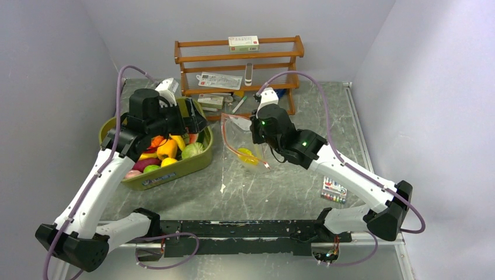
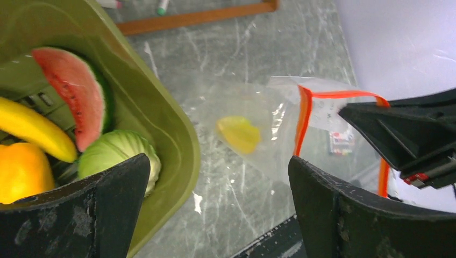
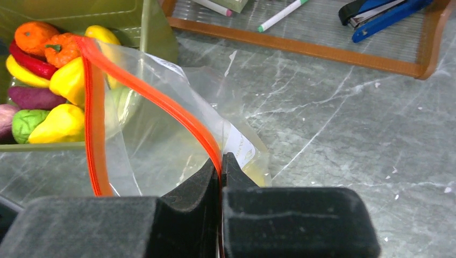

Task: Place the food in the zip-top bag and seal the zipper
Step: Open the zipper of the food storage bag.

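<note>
The clear zip-top bag (image 1: 240,143) hangs open above the table right of the olive-green tub (image 1: 175,169). My right gripper (image 3: 221,161) is shut on the bag's orange-red zipper (image 3: 161,99) and holds the mouth up; it also shows in the top view (image 1: 257,133). One yellow food piece (image 2: 239,133) lies inside the bag. My left gripper (image 2: 218,177) is open and empty, over the tub's right rim (image 2: 180,134), facing the bag. More food sits in the tub: a watermelon slice (image 2: 75,91), a banana (image 2: 37,129), a cabbage (image 2: 115,153).
A wooden rack (image 1: 239,58) with white packets stands at the back. A blue stapler (image 3: 387,16) and a marker (image 3: 282,9) lie on its lowest shelf. A small packet of coloured pieces (image 1: 334,190) lies front right.
</note>
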You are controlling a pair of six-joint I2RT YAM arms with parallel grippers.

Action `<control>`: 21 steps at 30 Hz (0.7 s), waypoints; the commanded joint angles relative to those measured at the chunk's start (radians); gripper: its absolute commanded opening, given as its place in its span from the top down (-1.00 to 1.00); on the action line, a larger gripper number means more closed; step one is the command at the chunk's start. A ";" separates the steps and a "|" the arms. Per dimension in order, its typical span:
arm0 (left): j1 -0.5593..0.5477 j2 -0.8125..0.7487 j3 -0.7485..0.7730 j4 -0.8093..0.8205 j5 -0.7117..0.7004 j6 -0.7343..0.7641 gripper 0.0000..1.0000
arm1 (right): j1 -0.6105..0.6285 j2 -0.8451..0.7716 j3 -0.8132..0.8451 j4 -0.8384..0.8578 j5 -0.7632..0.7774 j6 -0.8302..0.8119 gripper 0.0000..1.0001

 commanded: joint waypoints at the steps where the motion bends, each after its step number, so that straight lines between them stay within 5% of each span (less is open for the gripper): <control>1: -0.001 -0.015 0.046 -0.053 -0.169 0.036 -0.97 | -0.006 -0.021 0.022 -0.020 0.074 -0.025 1.00; 9: 0.022 0.023 0.077 -0.211 -0.532 -0.030 -0.98 | -0.006 -0.039 0.002 -0.020 0.012 -0.032 1.00; 18: 0.211 0.040 -0.096 -0.063 -0.441 -0.021 -0.97 | -0.005 -0.053 -0.036 0.047 -0.090 -0.056 1.00; 21: 0.275 0.075 -0.141 -0.035 -0.487 -0.008 -0.67 | -0.006 -0.066 -0.040 0.051 -0.089 -0.058 1.00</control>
